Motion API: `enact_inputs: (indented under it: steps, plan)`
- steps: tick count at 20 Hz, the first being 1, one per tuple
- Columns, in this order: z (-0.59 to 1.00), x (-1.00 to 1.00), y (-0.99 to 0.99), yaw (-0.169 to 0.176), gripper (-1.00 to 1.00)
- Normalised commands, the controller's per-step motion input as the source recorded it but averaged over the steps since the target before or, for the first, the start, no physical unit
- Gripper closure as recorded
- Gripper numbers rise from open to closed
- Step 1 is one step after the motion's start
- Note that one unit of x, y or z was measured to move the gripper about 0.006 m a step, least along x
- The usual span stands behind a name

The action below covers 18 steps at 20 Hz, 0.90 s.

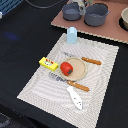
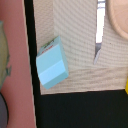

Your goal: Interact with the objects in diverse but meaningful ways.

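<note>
Although our wrist camera looks straight down on the scene, neither view shows the gripper itself, so we cannot tell whether the jaws stand wide, narrow or closed on anything.

Directly beneath the wrist stands the pale blue-and-white carton with green-red print, on the woven beige placemat close to its far edge in the exterior view. Just beside that edge lies the pink-brown board carrying two grey metal pots.

We judge the carton to be the likeliest target. To grasp it well we would turn the wrist to match its skewed sides, centre over it, and close across the narrower faces (it looks light and easy to tip), descending straight so it is not pushed onto the board.

Nearer, the shiny red pepper-like vegetable rests on the tan round plate, with the yellow rectangular box with red label just left of the plate and the white elongated piece nearest of all.

In the wrist view the plate and the yellow box are cut off at the frame's edge, and a silvery utensil tip is too blurred to identify. The carton's print is unreadable.
</note>
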Motion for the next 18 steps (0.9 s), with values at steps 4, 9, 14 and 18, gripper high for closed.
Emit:
enact_inputs:
  steps: [4,9,14,18]
  plan:
    - [0.08,0.37,-0.57,-0.089,-1.0]
    - [-0.03,0.21,-0.61,-0.116,-1.0]
    - [-0.09,0.18,-0.53,-0.16,-1.0]
    - [-0.11,0.31,-0.51,-0.15,-1.0]
